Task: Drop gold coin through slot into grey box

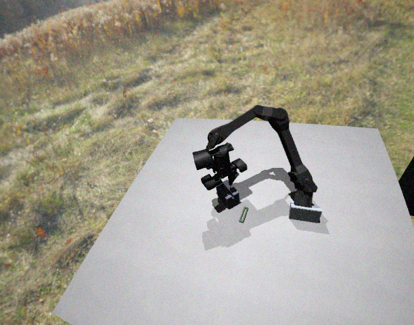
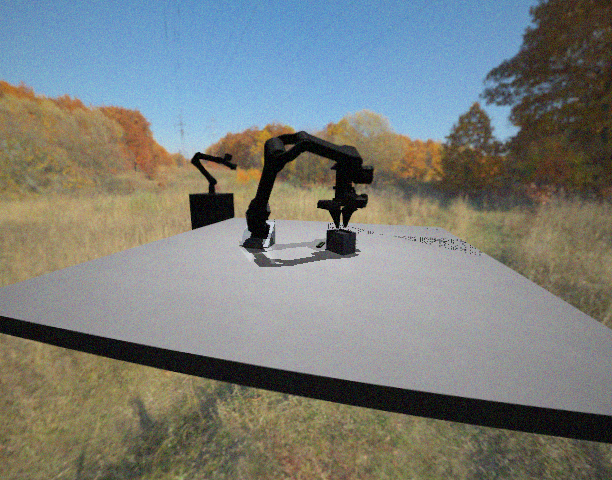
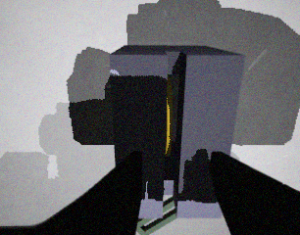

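Note:
The grey box [image 1: 233,200] [image 2: 341,242] [image 3: 209,98] stands closed under my gripper, its narrow slot running up and down in the wrist view. The gold coin [image 3: 168,124] shows as a thin yellow sliver within the slot, along its left side; how deep it sits is unclear. My gripper [image 2: 341,226] [image 3: 175,160] is partly open and points down just above the lid, with a gap between its fingers and nothing held. The dark-green holder [image 1: 245,213] [image 2: 320,244] [image 3: 162,222] is empty beside the box, on the side toward the arm's base.
The arm's base [image 1: 302,197] [image 2: 256,235] stands on the pale table [image 1: 165,273] [image 2: 296,320], with a white-topped dark block [image 1: 304,214] beside it. The arm's shadow falls around the box. Another small arm on a black stand [image 2: 211,209] is behind the table.

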`<state>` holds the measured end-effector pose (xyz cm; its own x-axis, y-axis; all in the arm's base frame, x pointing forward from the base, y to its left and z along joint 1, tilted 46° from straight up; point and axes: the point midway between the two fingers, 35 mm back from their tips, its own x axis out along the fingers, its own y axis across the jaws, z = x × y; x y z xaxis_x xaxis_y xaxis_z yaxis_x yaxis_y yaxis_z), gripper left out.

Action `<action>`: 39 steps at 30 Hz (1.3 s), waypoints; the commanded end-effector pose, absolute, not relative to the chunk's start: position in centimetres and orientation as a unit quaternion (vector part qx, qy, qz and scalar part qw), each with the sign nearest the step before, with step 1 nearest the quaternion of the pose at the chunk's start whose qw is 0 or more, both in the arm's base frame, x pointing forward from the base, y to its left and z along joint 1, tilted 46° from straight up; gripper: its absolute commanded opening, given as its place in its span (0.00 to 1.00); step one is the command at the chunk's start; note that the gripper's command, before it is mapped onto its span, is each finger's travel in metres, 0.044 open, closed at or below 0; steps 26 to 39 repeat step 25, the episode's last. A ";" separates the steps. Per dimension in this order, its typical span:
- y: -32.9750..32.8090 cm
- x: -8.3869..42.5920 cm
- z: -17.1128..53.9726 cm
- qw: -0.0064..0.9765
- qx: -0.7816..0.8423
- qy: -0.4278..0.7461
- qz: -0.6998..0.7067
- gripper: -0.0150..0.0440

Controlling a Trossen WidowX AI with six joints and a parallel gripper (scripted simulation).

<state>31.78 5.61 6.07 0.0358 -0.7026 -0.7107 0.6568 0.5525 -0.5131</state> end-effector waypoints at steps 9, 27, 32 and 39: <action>6.9 31.7 7.3 0.719 -0.022 0.509 -0.472 0.88; 9.8 31.2 10.5 0.718 -0.026 0.509 -0.474 1.00; 9.8 31.2 10.5 0.718 -0.026 0.509 -0.474 1.00; 9.8 31.2 10.5 0.718 -0.026 0.509 -0.474 1.00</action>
